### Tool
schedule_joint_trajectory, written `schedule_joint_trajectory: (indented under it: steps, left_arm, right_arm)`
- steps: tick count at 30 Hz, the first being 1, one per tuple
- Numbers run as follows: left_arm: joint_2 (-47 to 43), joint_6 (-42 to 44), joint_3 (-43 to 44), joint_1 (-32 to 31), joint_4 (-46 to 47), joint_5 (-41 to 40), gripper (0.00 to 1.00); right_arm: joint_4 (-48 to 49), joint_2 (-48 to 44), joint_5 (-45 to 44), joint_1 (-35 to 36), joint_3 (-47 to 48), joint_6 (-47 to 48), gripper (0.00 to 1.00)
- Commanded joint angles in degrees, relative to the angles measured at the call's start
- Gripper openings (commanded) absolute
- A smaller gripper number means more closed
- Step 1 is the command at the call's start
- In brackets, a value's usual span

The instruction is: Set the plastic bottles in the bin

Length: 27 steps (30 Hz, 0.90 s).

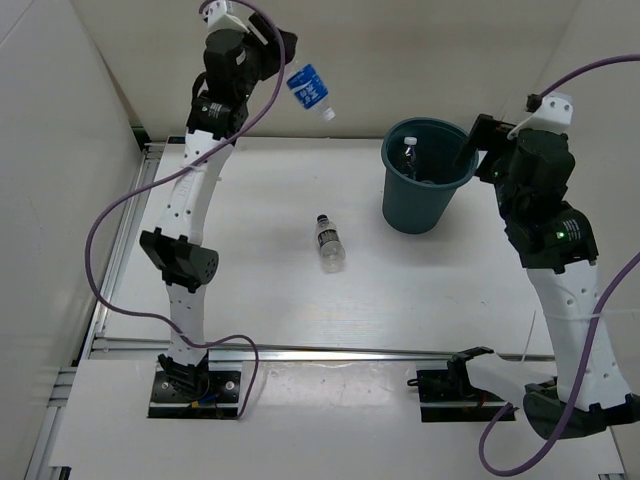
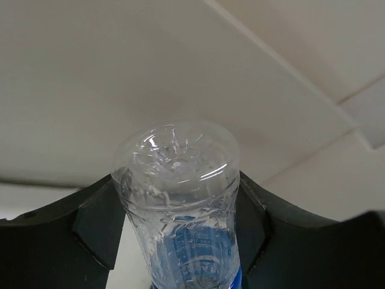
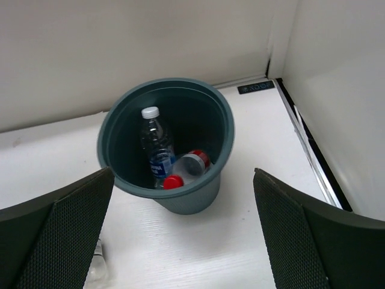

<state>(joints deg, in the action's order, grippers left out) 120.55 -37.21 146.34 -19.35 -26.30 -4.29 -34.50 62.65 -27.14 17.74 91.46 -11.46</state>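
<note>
My left gripper (image 2: pixel 178 217) clamped the blue-labelled bottle (image 1: pixel 310 86) at its base; I needed it centred above the bin (image 1: pixel 415 205) before releasing.

Both arms have white links dotted with small holes and black joint housings. A purple cable (image 1: pixel 105 235) loops off the left arm (image 1: pixel 190 210), another off the right arm (image 1: pixel 565 300), which shows a small green light (image 1: pixel 562 236). The right pincer (image 3: pixel 183 180) has dark, mesh-textured fingers (image 3: pixel 57 235).
</note>
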Motion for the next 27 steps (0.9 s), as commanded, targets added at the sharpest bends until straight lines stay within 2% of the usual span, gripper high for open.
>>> schedule_joint_trajectory:
  steps: [1, 4, 8, 13, 19, 23, 25, 27]
  left_arm:
    - [5.6, -4.5, 2.6, -3.7, 10.4, 2.7, 0.58]
    - [7.1, -5.0, 0.4, -6.8, 20.5, 2.2, 0.56]
    - [9.7, -5.5, -0.2, -10.7, 26.0, -0.3, 0.52]
    - [14.3, -6.2, 0.3, -15.9, 34.6, -1.5, 0.52]
    - [15.9, -2.9, -0.3, -17.7, 36.9, -2.0, 0.52]
    - [18.0, -0.2, 0.3, -19.0, 39.0, -2.0, 0.55]
    - [18.0, 0.8, 0.3, -19.6, 39.6, -0.6, 0.66]
    - [18.0, 5.7, -0.4, -21.8, 39.6, 0.0, 0.92]
  right_arm:
    - [0.8, -4.0, -2.5, -2.0, -2.0, -3.6, 1.0]
    - [-1.9, -7.3, -3.2, -3.4, -2.0, -6.3, 1.0]
    - [-5.6, -11.7, -3.7, -3.4, 0.7, -6.3, 1.0]
    - [-10.9, -15.8, -1.1, -3.4, 4.9, -6.8, 1.0]
    - [-16.1, -18.2, 1.2, -3.4, 8.1, -8.6, 1.0]
    - [-17.4, -18.7, 4.1, -3.4, 9.3, -8.6, 1.0]
    - [-18.0, -17.8, 5.5, -3.4, 10.1, -8.6, 1.0]
    - [-18.6, -16.9, 6.1, -3.4, 10.7, -8.6, 1.0]
